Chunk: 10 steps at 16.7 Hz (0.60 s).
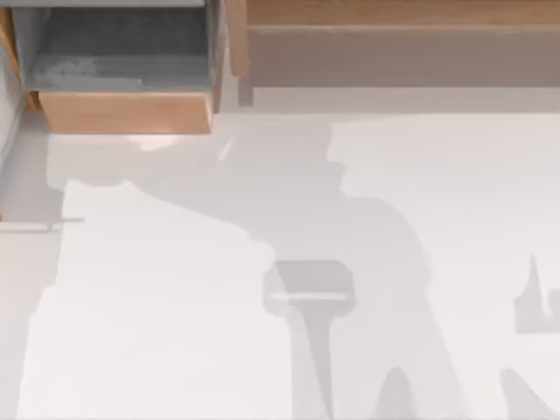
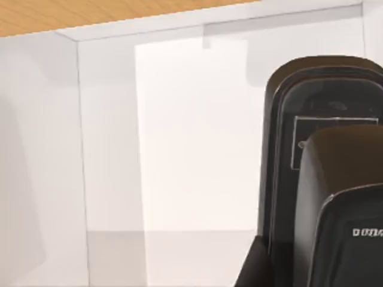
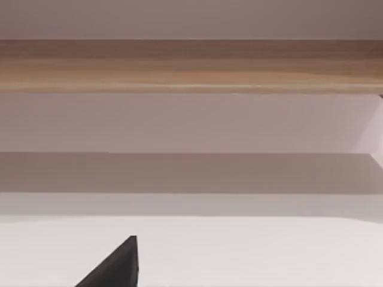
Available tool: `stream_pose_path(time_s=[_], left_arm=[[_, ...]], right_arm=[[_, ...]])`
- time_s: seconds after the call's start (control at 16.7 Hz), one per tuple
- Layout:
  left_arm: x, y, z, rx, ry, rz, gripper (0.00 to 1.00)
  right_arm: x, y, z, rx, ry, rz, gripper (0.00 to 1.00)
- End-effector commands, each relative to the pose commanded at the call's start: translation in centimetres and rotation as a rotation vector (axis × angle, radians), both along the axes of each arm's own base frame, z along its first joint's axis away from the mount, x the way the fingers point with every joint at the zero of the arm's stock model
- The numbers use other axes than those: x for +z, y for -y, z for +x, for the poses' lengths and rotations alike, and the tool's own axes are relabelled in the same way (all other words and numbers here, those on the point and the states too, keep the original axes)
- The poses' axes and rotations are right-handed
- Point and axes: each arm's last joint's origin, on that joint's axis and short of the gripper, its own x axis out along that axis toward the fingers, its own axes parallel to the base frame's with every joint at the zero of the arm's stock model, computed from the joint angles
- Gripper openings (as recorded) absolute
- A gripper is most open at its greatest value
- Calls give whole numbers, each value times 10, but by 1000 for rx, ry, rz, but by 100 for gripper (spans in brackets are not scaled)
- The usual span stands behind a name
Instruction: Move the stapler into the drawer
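Stapler: a black body (image 2: 323, 179) with small pale lettering looms right in front of my left wrist camera, a white wall and floor behind it. I take this for the stapler. I cannot say where it sits on the table (image 1: 175, 306).
Drawer: pulled open at the far left corner of the table, tan front panel (image 1: 122, 112) towards me and grey floor bare for most of its width.
Shelf: the long wooden shelf (image 1: 394, 13) runs along the far edge to the right of the drawer, well apart from my work.
Left hand: close by the stapler, judging by how large it looms. Whether I am clamped on it or merely beside it, I cannot tell.
Right hand: a dark tip (image 3: 114, 266) shows low over the white table, facing the shelf. I cannot tell whether it is apart or together, and it looks idle.
How it will handle: I judge the stapler stiff and hard-shelled, light enough for one hand but dense for its size. Its smooth, glossy sides could slip under a weak pinch.
Where to hold: across the two long flat sides near the middle, so it hangs level. The tapered top arm is a poor place, since it may hinge and give.
Risk: a grip near one end could let it swing and catch the drawer's front panel on the way in.
Release: low over the grey floor, not from height, because it would bounce or tip.
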Motion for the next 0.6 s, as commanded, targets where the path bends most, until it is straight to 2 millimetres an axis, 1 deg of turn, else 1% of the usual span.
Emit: stream_pose_path(time_s=[0.12, 0.18, 0.3, 0.36, 0.48, 0.6], left_arm=[[-32, -37, 8, 54, -82, -17, 0], [-48, -53, 11, 75, -120, -33, 0], [-78, -74, 16, 103, -181, -73, 0], [-91, -80, 18, 108, -207, -95, 0], [-111, -83, 21, 105, -258, -138, 0], [-121, -82, 20, 102, -304, -172, 0]], right_arm=[[0, 0, 0, 0, 0, 0, 100], [0, 0, 0, 0, 0, 0, 100], [0, 0, 0, 0, 0, 0, 100], [0, 0, 0, 0, 0, 0, 100], [0, 0, 0, 0, 0, 0, 100], [0, 0, 0, 0, 0, 0, 100]])
